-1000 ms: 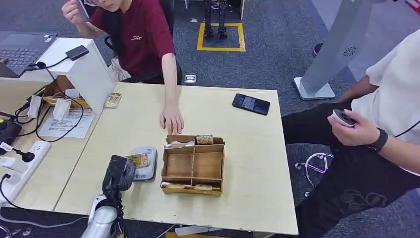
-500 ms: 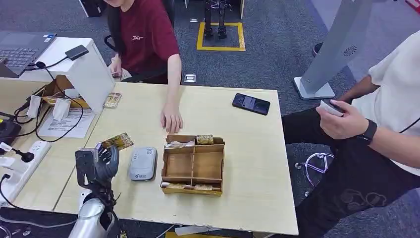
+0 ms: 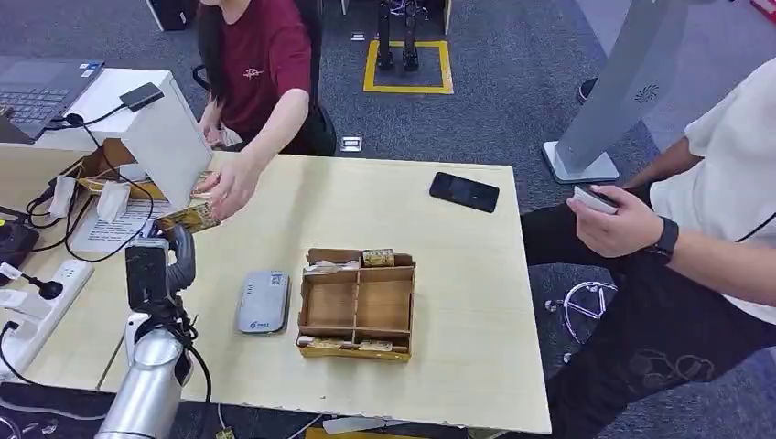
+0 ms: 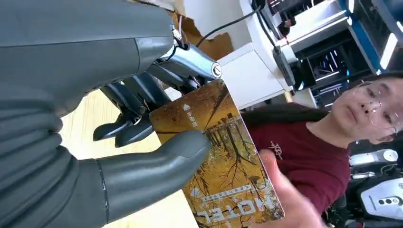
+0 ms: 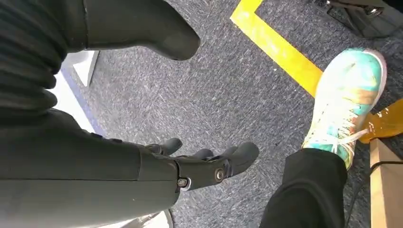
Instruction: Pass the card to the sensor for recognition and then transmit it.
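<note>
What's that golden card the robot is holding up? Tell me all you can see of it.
The card is a flat, glossy rectangle printed with an amber scene of bare trees, small white text and the word HOTEL near one end. The robot's left hand pinches it, thumb on the printed face and dark fingers behind. In the head view it is held above the table's left part, tilted, where the hand of the person in red reaches to it.

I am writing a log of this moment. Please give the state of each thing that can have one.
card: pinched in the left hand, offered to the person's hand
right hand: hanging over the floor, holding nothing
sensor: flat on table, nothing on it
wooden box: open-topped, cards in end compartments
phone: flat, screen dark
</note>
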`<state>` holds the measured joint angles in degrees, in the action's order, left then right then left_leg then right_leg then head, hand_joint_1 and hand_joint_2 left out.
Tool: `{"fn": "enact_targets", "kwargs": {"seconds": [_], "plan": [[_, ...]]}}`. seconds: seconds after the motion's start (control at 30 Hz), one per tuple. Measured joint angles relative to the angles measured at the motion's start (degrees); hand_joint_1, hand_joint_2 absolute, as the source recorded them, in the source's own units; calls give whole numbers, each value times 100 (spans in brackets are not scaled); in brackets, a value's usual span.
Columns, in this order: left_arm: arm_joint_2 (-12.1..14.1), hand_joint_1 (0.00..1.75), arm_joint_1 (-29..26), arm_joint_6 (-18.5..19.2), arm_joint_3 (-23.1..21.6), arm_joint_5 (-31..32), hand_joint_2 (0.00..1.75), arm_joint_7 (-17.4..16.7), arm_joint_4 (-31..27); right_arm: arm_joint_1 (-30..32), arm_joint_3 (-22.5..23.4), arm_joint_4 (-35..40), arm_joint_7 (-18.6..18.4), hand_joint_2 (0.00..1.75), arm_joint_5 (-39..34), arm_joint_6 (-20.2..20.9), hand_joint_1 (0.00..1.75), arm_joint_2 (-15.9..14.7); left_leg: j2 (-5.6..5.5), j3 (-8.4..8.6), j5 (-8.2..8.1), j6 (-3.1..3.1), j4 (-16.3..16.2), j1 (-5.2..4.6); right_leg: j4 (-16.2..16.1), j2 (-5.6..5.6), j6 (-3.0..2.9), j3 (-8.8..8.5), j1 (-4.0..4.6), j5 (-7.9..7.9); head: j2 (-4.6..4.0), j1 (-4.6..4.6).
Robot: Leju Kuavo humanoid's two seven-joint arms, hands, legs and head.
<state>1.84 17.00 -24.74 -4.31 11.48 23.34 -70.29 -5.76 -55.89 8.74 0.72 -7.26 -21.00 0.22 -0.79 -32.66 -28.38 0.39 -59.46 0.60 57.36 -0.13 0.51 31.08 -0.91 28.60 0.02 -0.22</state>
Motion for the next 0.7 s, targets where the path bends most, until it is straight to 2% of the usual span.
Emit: {"fn": "enact_targets", "kwargs": {"seconds": [0.33, 0.37, 0.5, 0.63, 0.67, 0.7], "plan": [[142, 175, 408, -319, 7, 426, 175, 0, 450, -33, -57, 9, -15, 175, 68, 22, 0, 0, -1, -1, 1, -1, 0, 0, 0, 0, -2, 0, 0, -3, -2, 0], [151, 0, 433, -326, 7, 437, 175, 4, 490, -33, -57, 9, -20, 175, 68, 24, 0, 0, -1, -1, 1, -1, 0, 0, 0, 1, -2, 1, 0, -3, -2, 0], [157, 0, 479, -319, 9, 411, 175, 70, 644, -36, -61, 11, -35, 175, 74, 26, 0, 0, -1, -4, 1, -1, 0, 0, 0, 1, -1, 3, 0, -3, 0, 0], [149, 0, 484, -37, 90, 8, 175, -64, 704, -41, -61, 13, -35, 175, 59, 0, 0, 0, 0, -4, 1, -1, 0, 0, 0, 1, -1, 6, 0, -3, -2, 0], [149, 0, 482, -15, 98, -16, 0, -79, 706, -41, -61, 13, -35, 175, 57, -2, 0, 0, 0, -5, 1, -1, 0, 0, 0, 1, -1, 7, 0, -3, 0, 0], [146, 0, 484, 22, 101, -50, 0, -111, 708, -41, -61, 13, -35, 175, 55, -2, 0, 0, 0, -6, 1, -1, 0, 0, 0, 1, -1, 7, 0, -3, -2, 2]]}}
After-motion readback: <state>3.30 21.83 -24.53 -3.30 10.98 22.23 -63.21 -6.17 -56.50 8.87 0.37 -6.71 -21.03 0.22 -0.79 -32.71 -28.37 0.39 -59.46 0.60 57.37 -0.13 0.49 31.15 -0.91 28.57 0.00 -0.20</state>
